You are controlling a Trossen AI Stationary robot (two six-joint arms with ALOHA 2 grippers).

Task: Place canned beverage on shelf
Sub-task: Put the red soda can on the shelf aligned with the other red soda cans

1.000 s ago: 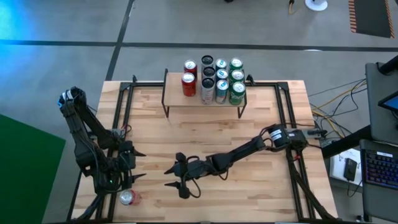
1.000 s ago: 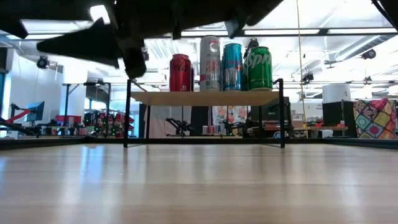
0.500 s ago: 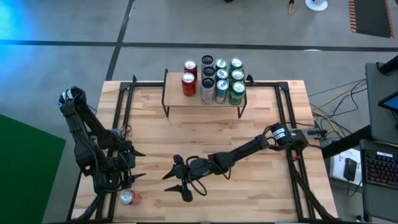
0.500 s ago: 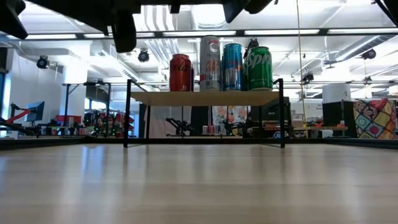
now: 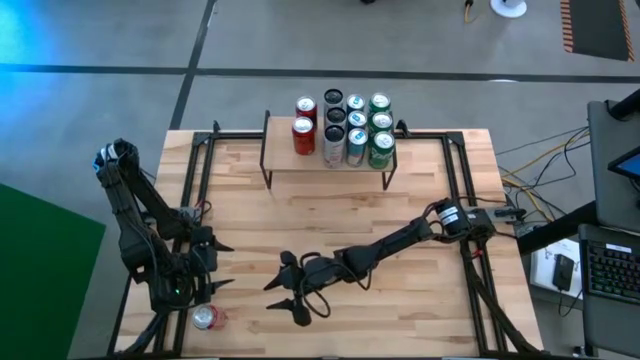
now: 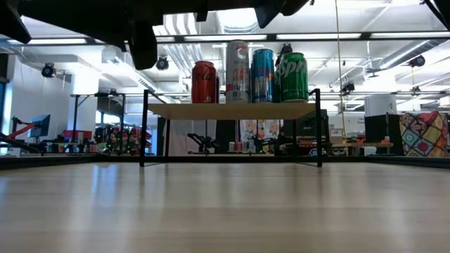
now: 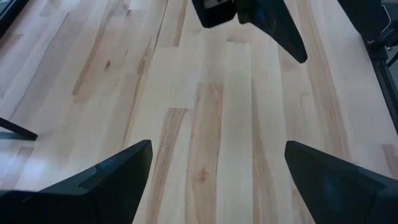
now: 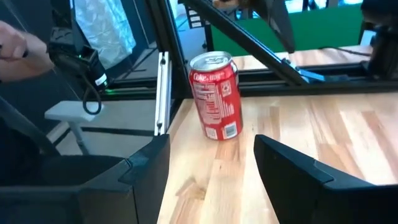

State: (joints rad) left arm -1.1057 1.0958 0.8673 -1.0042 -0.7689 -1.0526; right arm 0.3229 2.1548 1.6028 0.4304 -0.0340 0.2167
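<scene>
The right gripper (image 5: 285, 292) is reaching, jaws partly open, toward the red can (image 8: 216, 95) standing ahead of them; next it needs to straddle it. The left gripper (image 5: 215, 265) is waiting open. The shelf (image 5: 285, 160) is sitting far behind.

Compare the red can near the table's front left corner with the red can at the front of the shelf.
The loose red can stands on the table; the shelf red can stands on the raised shelf. The loose can stands alone; the shelf can has a second red can behind it and a block of other cans beside it. The partly open right tool faces the loose can; no tool is near the shelf can. Both are red, upright and ungripped.
</scene>
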